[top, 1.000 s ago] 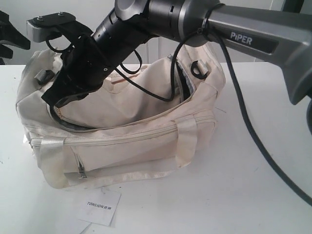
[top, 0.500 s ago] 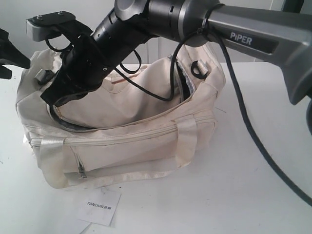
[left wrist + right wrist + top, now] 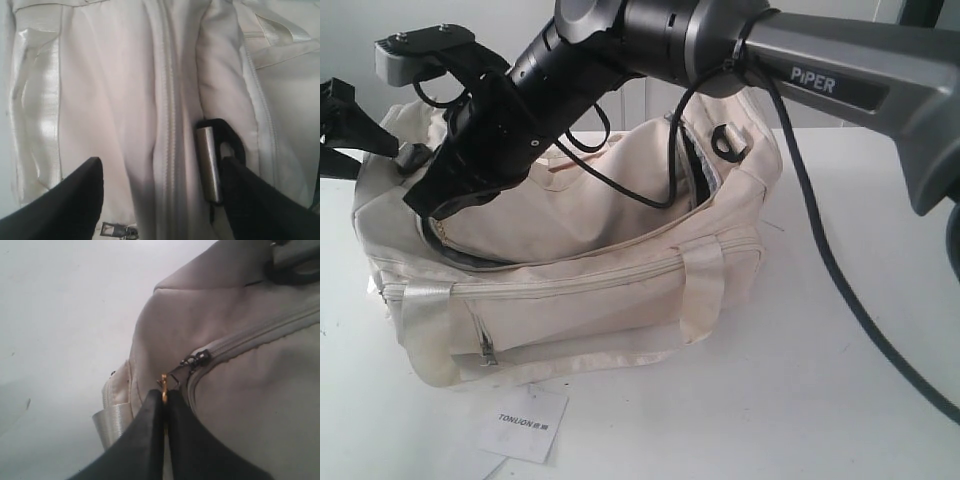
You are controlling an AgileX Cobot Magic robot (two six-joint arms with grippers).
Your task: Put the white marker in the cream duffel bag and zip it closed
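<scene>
The cream duffel bag [image 3: 580, 290] lies on the white table, its top still gaping along the front edge and at the right end. My right gripper [image 3: 164, 396] has reached across to the bag's left end [image 3: 432, 208] and is shut on the small gold zip pull [image 3: 163, 382], just beside the dark zip slider [image 3: 197, 359]. My left gripper [image 3: 162, 200] is open at the bag's left end [image 3: 360, 125], its fingers either side of a closed zip seam [image 3: 167, 150] and a metal strap clip [image 3: 207, 165]. The white marker is out of view.
A white paper tag [image 3: 525, 422] with printed text lies on the table [image 3: 840, 400] in front of the bag. The right arm and its black cable [image 3: 820, 250] hang over the bag's top and right side. A black strap clip [image 3: 728, 140] sits on the bag's right end.
My left gripper has come down and in from the upper left edge toward the bag's left end. The right gripper has stayed shut on the zip pull, hardly moving.
</scene>
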